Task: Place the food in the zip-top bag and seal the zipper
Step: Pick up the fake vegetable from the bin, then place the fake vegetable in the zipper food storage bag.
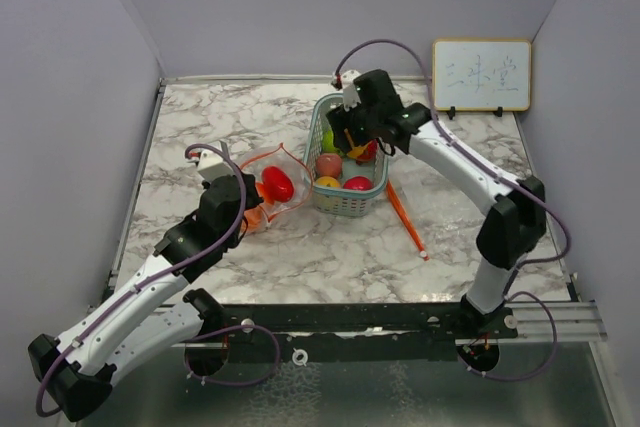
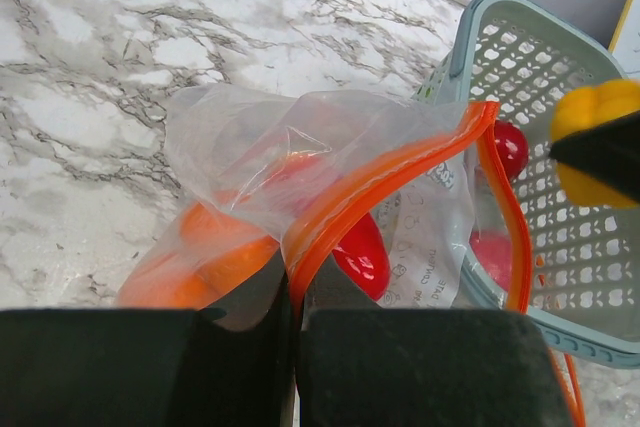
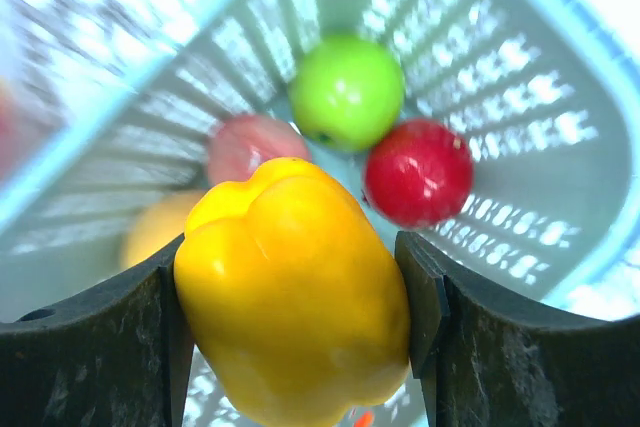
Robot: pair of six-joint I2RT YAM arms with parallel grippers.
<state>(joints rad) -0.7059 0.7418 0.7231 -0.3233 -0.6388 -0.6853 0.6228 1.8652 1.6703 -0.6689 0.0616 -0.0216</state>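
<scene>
The clear zip-top bag (image 1: 272, 179) with an orange zipper (image 2: 400, 162) lies left of the basket, its mouth open toward it. A red fruit (image 2: 362, 252) and an orange fruit (image 2: 210, 262) are inside it. My left gripper (image 2: 293, 322) is shut on the bag's zipper rim; it also shows in the top view (image 1: 250, 209). My right gripper (image 3: 295, 292) is shut on a yellow toy pepper (image 3: 290, 237) and holds it above the basket (image 1: 352, 137). Below it lie a green fruit (image 3: 345, 90), a red fruit (image 3: 418, 172), a pink fruit (image 3: 245, 147) and a yellow-orange fruit (image 3: 155, 227).
The pale teal lattice basket (image 1: 345, 202) stands mid-table and touches the bag's mouth. A long thin orange piece (image 1: 405, 212) lies on the marble to the basket's right. A small whiteboard (image 1: 481, 75) leans on the back right wall. Grey walls close in both sides.
</scene>
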